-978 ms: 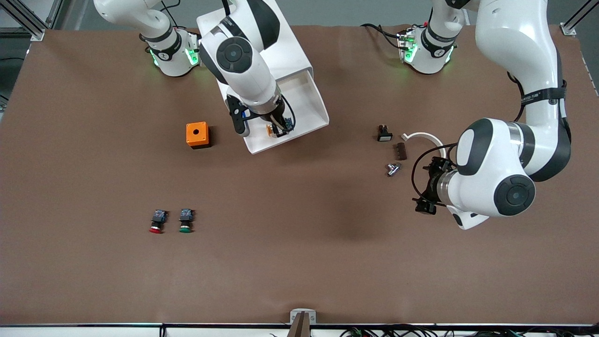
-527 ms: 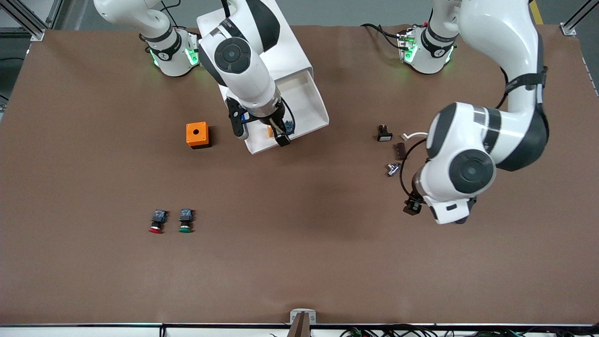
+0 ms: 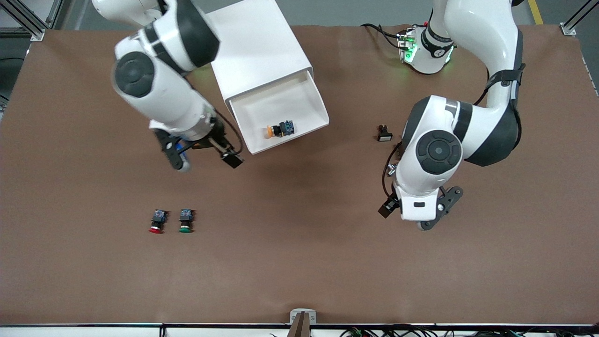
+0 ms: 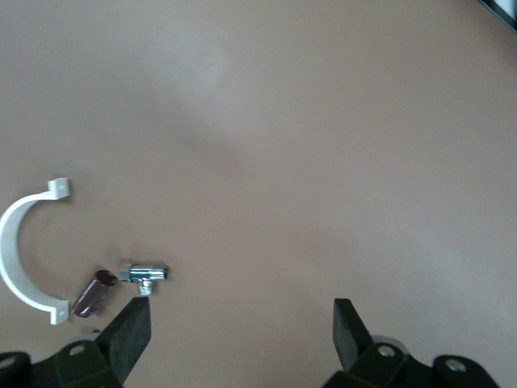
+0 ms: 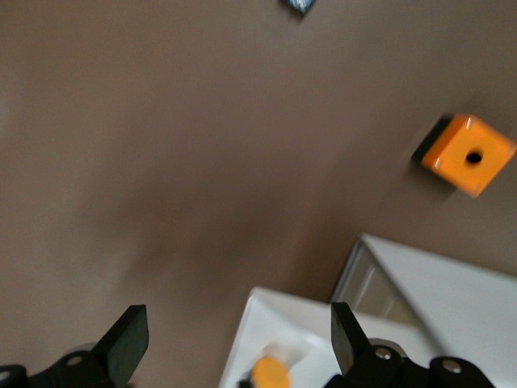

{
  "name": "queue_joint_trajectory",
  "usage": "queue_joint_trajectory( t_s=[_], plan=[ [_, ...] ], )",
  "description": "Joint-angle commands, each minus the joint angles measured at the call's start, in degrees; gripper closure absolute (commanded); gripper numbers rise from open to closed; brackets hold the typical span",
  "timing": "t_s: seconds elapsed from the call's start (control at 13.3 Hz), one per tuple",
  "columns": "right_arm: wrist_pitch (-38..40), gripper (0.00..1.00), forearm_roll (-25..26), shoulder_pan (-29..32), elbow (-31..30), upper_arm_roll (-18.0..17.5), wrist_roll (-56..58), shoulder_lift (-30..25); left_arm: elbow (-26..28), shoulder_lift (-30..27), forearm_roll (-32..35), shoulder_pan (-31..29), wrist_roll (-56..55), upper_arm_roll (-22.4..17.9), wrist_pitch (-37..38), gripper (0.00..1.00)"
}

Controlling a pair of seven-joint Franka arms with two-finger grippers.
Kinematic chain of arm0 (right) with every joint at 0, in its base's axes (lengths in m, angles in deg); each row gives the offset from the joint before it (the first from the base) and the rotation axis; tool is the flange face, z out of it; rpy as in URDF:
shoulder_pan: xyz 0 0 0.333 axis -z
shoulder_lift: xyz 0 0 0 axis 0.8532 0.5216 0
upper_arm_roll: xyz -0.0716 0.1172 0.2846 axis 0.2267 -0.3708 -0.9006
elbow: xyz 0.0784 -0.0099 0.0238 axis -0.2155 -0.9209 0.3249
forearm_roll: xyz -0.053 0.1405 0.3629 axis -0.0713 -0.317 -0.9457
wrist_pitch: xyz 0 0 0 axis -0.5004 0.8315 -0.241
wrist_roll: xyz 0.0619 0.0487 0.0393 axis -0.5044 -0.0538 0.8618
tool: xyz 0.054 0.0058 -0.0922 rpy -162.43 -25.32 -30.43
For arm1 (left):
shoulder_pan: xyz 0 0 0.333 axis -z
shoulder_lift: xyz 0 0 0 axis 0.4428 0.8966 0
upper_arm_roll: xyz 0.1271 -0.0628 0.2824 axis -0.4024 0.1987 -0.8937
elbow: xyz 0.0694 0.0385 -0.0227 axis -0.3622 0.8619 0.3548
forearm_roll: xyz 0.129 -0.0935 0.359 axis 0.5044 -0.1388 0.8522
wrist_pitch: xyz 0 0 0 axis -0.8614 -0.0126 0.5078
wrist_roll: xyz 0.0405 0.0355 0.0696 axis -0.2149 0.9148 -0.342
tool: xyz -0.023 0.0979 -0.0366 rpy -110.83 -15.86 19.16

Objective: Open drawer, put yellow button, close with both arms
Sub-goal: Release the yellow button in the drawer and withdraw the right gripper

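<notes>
- Brown matte table (image 3: 299,262) carries everything; both Franka bases stand along its robot edge.
- Big white rounded box cabinet (image 3: 255,47) lies toward the right arm's end. Its cream-white top drawer (image 3: 313,93) is pulled fully out toward the front camera.
- Left gripper (image 4: 240,330) hovers with fingers spread and empty over bare table, near a chrome fitting (image 4: 145,273) and a curved white plastic clamp (image 4: 20,263).
- Right gripper (image 5: 230,335) is also spread and empty, over the table just beside the drawer's front corner, above a small orange box (image 5: 468,153).
- Tiny yellow-capped push-button (image 3: 280,129) lies in the drawer, near its front wall.
- Judgement: placing done, closing remains. Bring both grippers to the drawer front, one at each end, and push evenly along the slide axis; uneven pressure may skew the cabinet.
</notes>
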Motion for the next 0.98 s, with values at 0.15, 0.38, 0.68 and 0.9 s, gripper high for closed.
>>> queue_joint_trajectory(
  t_s=[0.15,0.38,0.68,0.9],
  plan=[
    [10.8,0.0,6.5,11.5,6.9,-0.8,29.4,0.1,0.6,1.6,1.0,0.0,3.7,8.9,-4.1,0.01],
    [11.3,0.0,9.3,16.5,7.3,-0.8,42.0,-0.7,0.8,2.7,0.9,0.8,5.2,14.0,-4.3,0.01],
    [13.1,0.0,9.2,23.9,7.0,-0.8,58.7,-3.4,0.9,4.6,0.2,6.5,4.2,14.7,-4.3,0.01],
    [11.0,0.0,9.4,27.2,6.3,-0.7,68.5,-5.1,1.1,5.4,-4.3,9.5,3.9,14.7,-4.3,0.01]
  ],
)
